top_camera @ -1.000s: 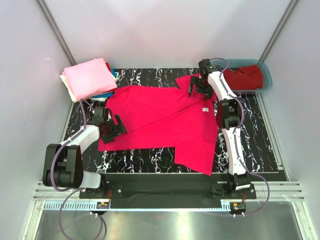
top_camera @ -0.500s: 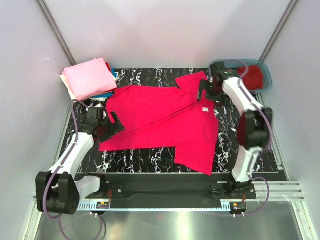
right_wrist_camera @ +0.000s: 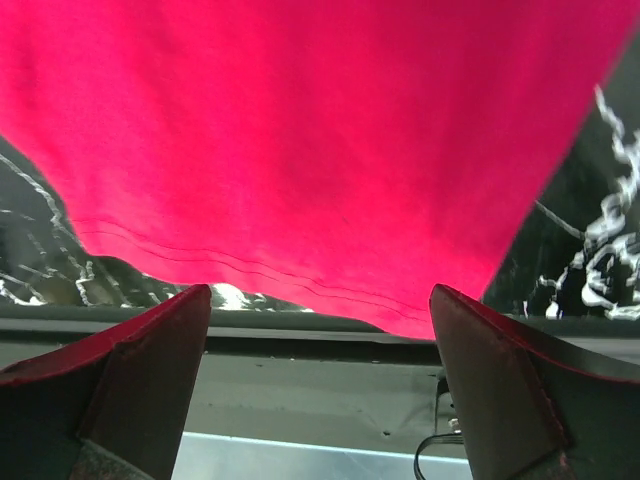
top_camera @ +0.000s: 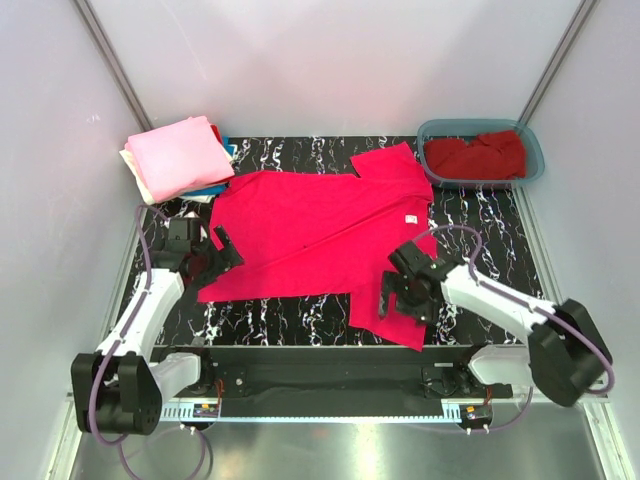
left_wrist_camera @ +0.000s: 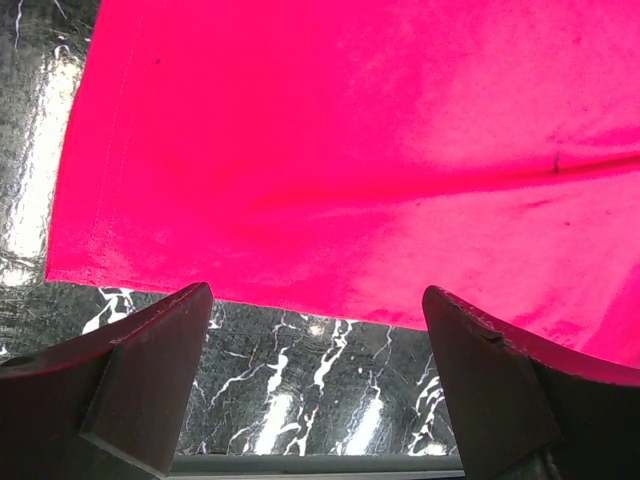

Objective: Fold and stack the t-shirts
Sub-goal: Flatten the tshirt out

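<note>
At the far left corner of the worktop (top_camera: 505, 245), a folded stack of t-shirts (top_camera: 180, 160) is seen, with a light pink one on top and cream and blue edges showing beneath it. Just nearer, the left tool (top_camera: 212, 256) is held low beside the left edge of the bright pinkish-red t-shirt (top_camera: 320, 225), with its fingers spread wide and nothing pinched between them. In the left wrist view the shirt's near edge is framed between both fingers, with black marbled surface showing below it. The shirt is laid flat across the middle of the worktop, one sleeve pointed to the far side and a lower panel reaching toward the near edge. Over that near right panel the right tool (top_camera: 403, 300) is positioned, likewise spread wide and empty. A double-stitched edge is seen between its fingers in the right wrist view. At the far right corner a teal tub (top_camera: 535, 155) is set, and a darker red t-shirt (top_camera: 475, 155) is bunched inside it.
</note>
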